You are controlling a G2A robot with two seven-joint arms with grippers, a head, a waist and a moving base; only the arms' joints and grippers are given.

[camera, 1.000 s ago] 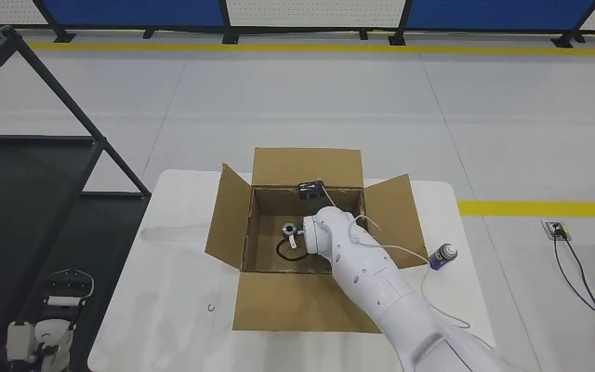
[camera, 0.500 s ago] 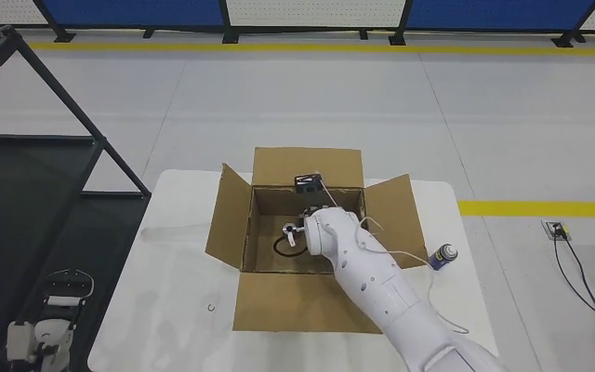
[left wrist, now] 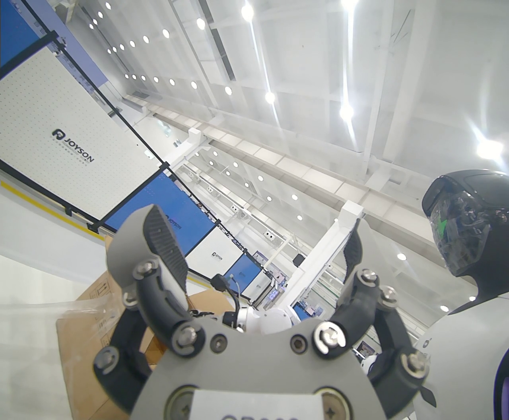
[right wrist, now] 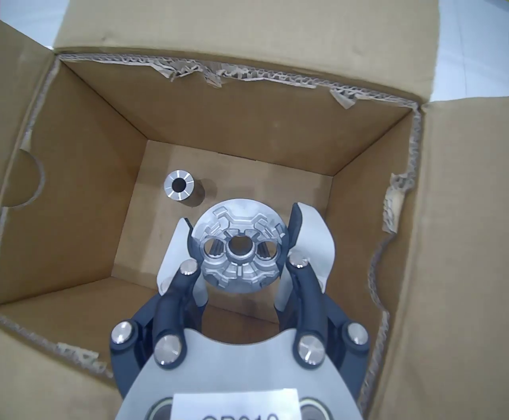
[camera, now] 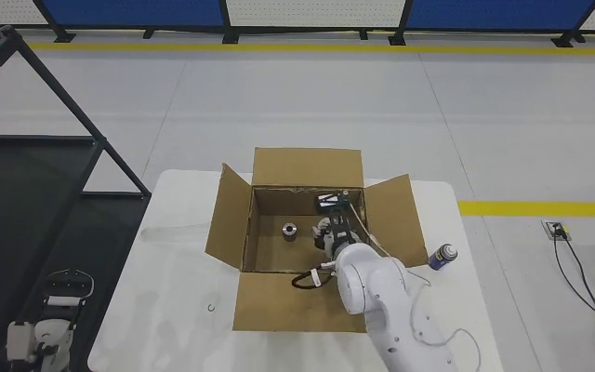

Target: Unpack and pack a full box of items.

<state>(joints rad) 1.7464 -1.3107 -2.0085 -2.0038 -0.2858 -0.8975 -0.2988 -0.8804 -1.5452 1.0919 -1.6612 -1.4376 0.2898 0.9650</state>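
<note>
An open cardboard box (camera: pixel 307 167) stands on the white table (camera: pixel 177 279). My right gripper (right wrist: pixel 239 222) hangs inside the box (right wrist: pixel 254 32), above its floor, shut on a round cast-metal hub (right wrist: pixel 239 251) with a centre hole. From above, that gripper (camera: pixel 327 226) sits at the box's right side. A small metal cylinder (right wrist: pixel 179 188) with a bore lies on the box floor beside it, left of the gripper in the top view (camera: pixel 289 229). My left gripper (left wrist: pixel 258 234) points up at the ceiling, open with nothing between its fingers; the box (left wrist: pixel 91 302) lies off to one side of it.
A blue-capped spray can (camera: pixel 442 256) lies on the table right of the box's right flap (camera: pixel 395 219). A small dark ring (camera: pixel 213 308) rests on the table left of the box. All box flaps stand open. A black frame (camera: pixel 84 139) rises left of the table.
My right arm has drawn back and to the right inside the box, from the floor's middle to its right side. The small cylinder now lies uncovered.
</note>
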